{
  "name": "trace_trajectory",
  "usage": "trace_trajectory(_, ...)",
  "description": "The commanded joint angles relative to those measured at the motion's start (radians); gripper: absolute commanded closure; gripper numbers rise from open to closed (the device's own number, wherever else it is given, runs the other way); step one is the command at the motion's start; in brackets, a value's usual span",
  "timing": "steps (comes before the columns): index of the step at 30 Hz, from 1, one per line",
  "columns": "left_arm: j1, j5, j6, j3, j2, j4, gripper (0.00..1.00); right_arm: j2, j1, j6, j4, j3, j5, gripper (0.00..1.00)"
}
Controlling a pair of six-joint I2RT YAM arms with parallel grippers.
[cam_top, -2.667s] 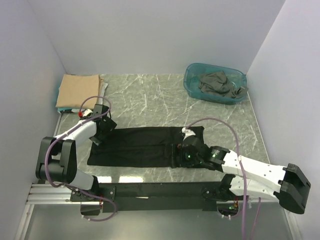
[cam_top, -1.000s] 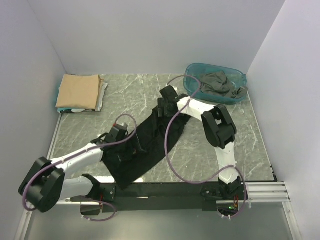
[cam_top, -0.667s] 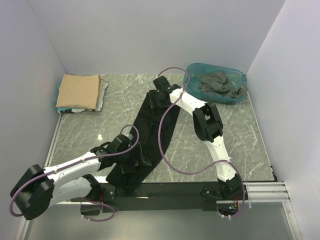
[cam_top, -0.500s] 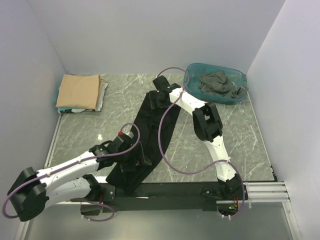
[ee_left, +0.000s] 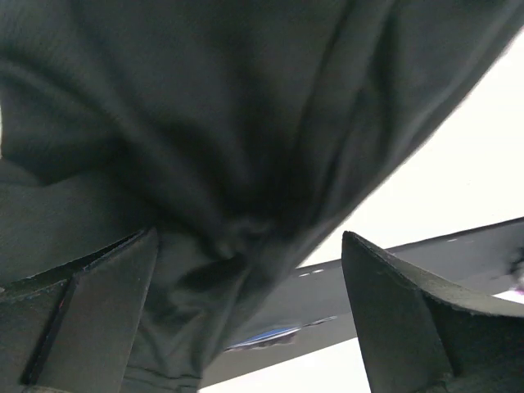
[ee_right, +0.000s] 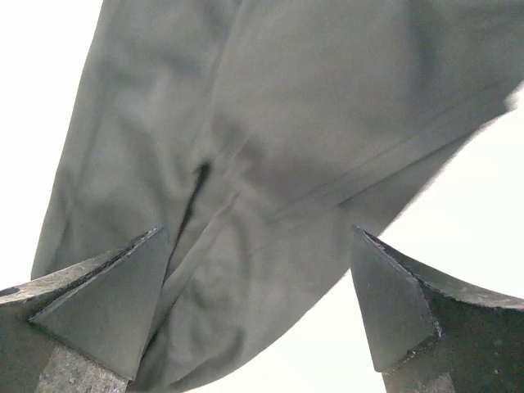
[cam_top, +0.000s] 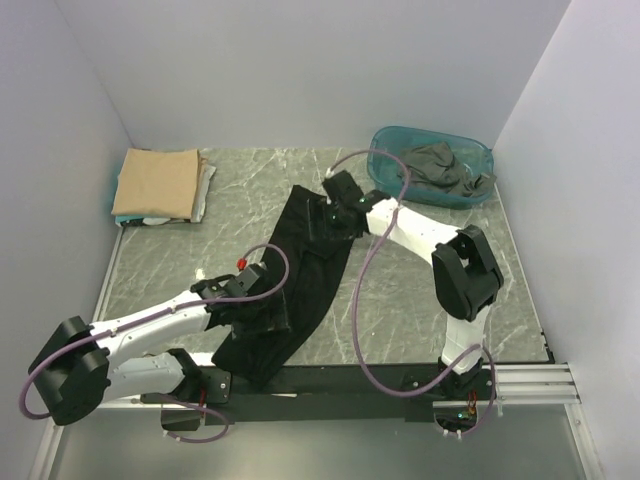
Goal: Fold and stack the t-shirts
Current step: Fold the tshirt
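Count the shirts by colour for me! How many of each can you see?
Black t-shirt: 1
Tan t-shirt, top of the pile: 1
Dark grey t-shirt, in the tub: 1
Pale t-shirts, under the tan one: at least 1, only edges show
Total: at least 4

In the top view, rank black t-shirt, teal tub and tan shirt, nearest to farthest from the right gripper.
1. black t-shirt, directly under the right gripper.
2. teal tub, far right corner.
3. tan shirt, folded, far left corner.
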Motion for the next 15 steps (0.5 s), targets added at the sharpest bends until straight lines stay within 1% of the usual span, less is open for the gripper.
trace_trajectory(1, -0.006, 0.045, 0.048, -0.014, -0.008, -0.007, 0.01, -0.049, 0.051, 0.061, 0.098, -0.117, -0.06, 0.04)
trace_trajectory(5, -0.006, 0.082, 0.072, -0.024, 0.018, 0.027, 0.0, -0.037, 0.071, 0.071, 0.119, -0.168, -0.091, 0.03)
trace_trajectory(11, -0.006, 0.12, 0.089, -0.028, 0.096, 0.087, 0.01, 0.057, 0.061, 0.033, 0.09, -0.115, -0.094, 0.03)
trace_trajectory(15, -0.006, 0.186, 0.104, -0.028, 0.146, 0.165, 0.01, 0.12, 0.022, 0.025, 0.055, -0.064, -0.085, 0.03)
